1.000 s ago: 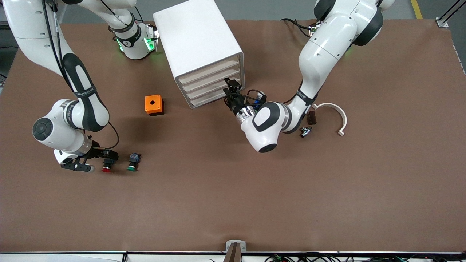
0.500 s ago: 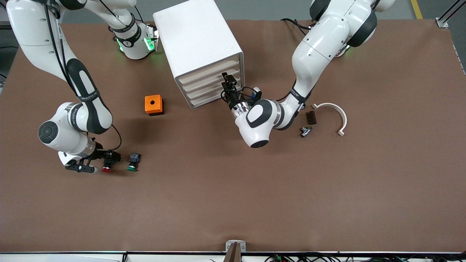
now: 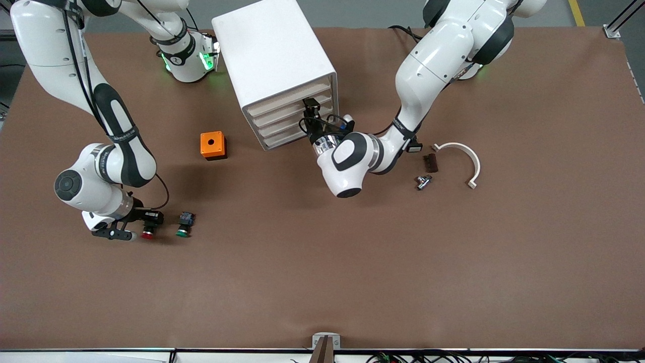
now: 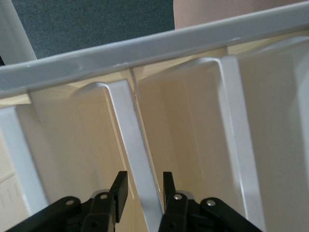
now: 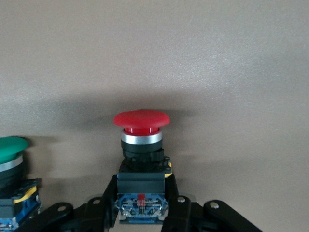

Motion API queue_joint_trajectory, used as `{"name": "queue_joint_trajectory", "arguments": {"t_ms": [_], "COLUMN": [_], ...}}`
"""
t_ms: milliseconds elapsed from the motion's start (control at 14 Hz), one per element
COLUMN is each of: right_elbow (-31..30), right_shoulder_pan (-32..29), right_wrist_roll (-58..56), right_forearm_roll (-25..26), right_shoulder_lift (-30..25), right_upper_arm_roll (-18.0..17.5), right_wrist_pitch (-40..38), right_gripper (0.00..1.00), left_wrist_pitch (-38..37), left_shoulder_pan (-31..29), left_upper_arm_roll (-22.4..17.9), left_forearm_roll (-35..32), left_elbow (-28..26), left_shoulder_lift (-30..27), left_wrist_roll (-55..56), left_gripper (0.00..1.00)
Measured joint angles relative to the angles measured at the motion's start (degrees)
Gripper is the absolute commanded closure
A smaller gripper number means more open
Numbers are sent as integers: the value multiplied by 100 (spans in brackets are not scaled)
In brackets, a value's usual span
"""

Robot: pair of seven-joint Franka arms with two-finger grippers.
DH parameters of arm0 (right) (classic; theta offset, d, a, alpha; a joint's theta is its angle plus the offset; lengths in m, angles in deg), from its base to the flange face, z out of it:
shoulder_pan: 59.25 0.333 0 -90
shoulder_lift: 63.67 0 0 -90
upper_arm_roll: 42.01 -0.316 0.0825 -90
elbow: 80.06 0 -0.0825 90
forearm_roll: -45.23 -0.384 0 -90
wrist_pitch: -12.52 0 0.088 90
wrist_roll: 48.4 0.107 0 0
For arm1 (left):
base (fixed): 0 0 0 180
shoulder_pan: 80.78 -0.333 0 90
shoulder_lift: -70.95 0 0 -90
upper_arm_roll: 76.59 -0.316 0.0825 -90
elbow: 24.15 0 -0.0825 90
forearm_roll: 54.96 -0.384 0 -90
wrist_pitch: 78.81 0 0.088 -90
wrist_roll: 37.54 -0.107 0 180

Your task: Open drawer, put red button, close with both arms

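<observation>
**Red button gripped, drawer handle between the fingers**

Look at your right gripper [image 3: 146,228] first. It sits low on the brown table [image 3: 352,282], well apart from the white drawer cabinet [image 3: 280,70] and nearer to the front camera than it. Its fingers have closed on the blue and black body of the red button [image 5: 141,145]. In the right wrist view you see the whole of that body, down to its lower end just above the picture's edge. The button lies on the table, with its red cap pointing away from the gripper. The green button [image 3: 184,225] lies just beside it, apart from it, and the wrist view shows only a slice of it.

Now your left gripper [image 3: 313,121]. It is at the front of the drawer cabinet, by the stacked drawers. In the left wrist view its two fingers [image 4: 119,191] stand on either side of a thin white handle bar [image 4: 136,159], partly closed. You cannot tell if they touch the bar yet. All drawers look closed.

The orange box [image 3: 212,145] sits on the table beside the cabinet, toward the right arm's end.
</observation>
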Motion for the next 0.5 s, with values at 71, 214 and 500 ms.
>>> {"name": "queue_joint_trajectory", "arguments": {"t_ms": [71, 214, 500], "right_elbow": [7, 35, 153], "right_shoulder_pan": [0, 0, -4], "right_wrist_roll": [0, 0, 0], "right_forearm_roll": [0, -1, -2], "right_shoulder_lift": [1, 0, 0], "right_upper_arm_roll": [0, 2, 15], "right_wrist_pitch": [0, 0, -48], "right_gripper": [99, 100, 100], "left_wrist_pitch": [1, 1, -1], "left_shoulder_pan": [24, 31, 18], "left_upper_arm_roll": [-1, -2, -45], "left_forearm_roll": [0, 0, 1], "left_elbow": [0, 0, 0], "left_shoulder_lift": [15, 44, 69], "left_wrist_roll": [1, 1, 7], "left_gripper": [81, 86, 88]}}
